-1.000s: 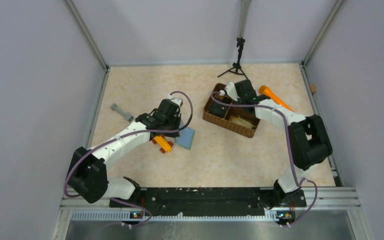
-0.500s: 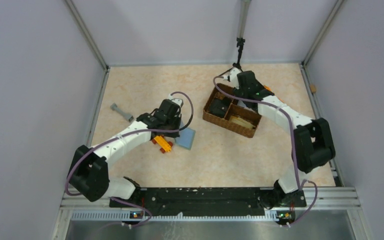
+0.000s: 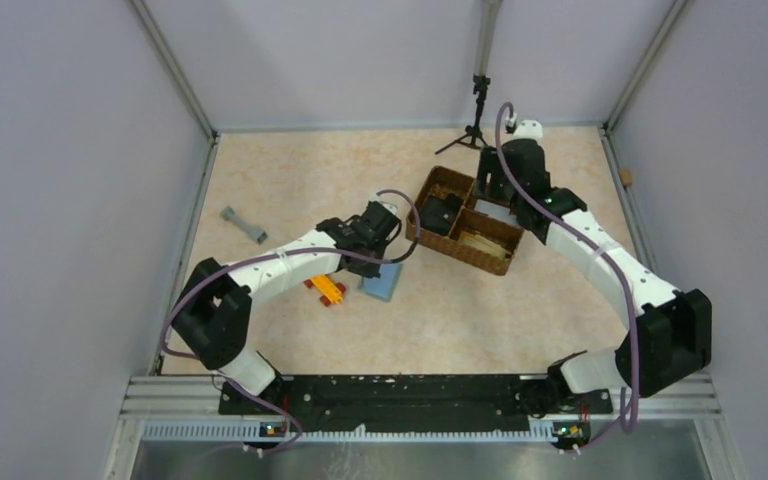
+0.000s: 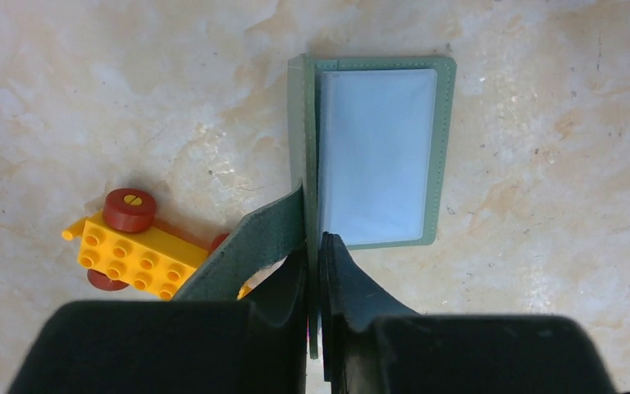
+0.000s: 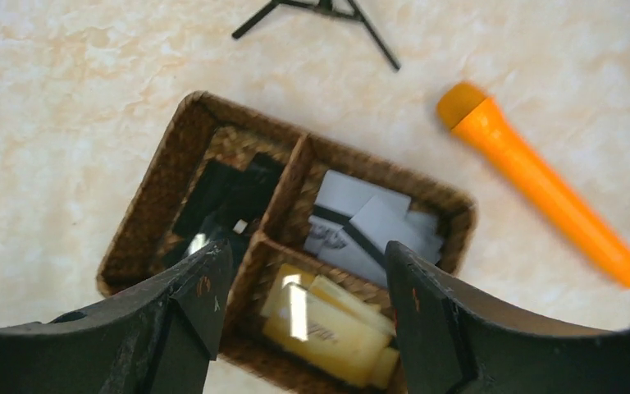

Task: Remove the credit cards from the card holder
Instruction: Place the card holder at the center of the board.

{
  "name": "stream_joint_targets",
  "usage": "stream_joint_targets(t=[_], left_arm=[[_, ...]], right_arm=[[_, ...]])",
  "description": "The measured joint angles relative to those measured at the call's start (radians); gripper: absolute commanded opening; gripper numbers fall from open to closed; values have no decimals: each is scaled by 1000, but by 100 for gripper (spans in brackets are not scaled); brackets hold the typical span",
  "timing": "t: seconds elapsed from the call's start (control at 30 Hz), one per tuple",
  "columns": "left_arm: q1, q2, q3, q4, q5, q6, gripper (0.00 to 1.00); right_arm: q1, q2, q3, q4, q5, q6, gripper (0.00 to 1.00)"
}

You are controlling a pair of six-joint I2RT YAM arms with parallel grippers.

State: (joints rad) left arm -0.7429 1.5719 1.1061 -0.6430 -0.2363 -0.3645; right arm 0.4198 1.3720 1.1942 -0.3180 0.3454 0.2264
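Left tool point(image 4: 318, 246) was nearly closed, pinching the card holder point(image 4: 377, 156) at the near end of its fold. Holder lay open near mid-desk. The right half was flat on the desk point(image 4: 90, 82) with the pale clear pocket facing up. The left cover flap was lifted and curled beside the finger. Couldn't tell whether a card sat in that pocket. A toy brick car point(image 4: 135, 246) was just beside the holder on its left; whether the flap touched it was unclear.

Right tool point(image 5: 305, 263) was wide open and empty, hanging over the brown basket point(image 5: 246, 116), well apart from the holder. The basket compartments held dark bits, white-grey flat pieces and yellowish packets. An orange stick point(image 5: 541, 193) lay on the desk past the basket.

My read: this was partway through the job. The holder was spread and pinned, with no card lying on the desk near it.

Next move probably needs the left tool to hold the fold down. The right tool would cross over, narrow, and catch a card edge at the pocket mouth. Cards are thin and flush, so a shallow sliding pull is likely best. Main risk is the whole holder lifting with the card.
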Motion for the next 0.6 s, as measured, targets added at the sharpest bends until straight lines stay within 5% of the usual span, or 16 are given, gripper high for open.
stream_joint_targets(t=[0.23,0.6], left_arm=[[-40,35,23,-16,44,5,52],[-42,-2,4,39,266,10,59]], right_arm=[[64,77,-41,-43,26,344,70],[135,206,-55,-67,68,648,60]])
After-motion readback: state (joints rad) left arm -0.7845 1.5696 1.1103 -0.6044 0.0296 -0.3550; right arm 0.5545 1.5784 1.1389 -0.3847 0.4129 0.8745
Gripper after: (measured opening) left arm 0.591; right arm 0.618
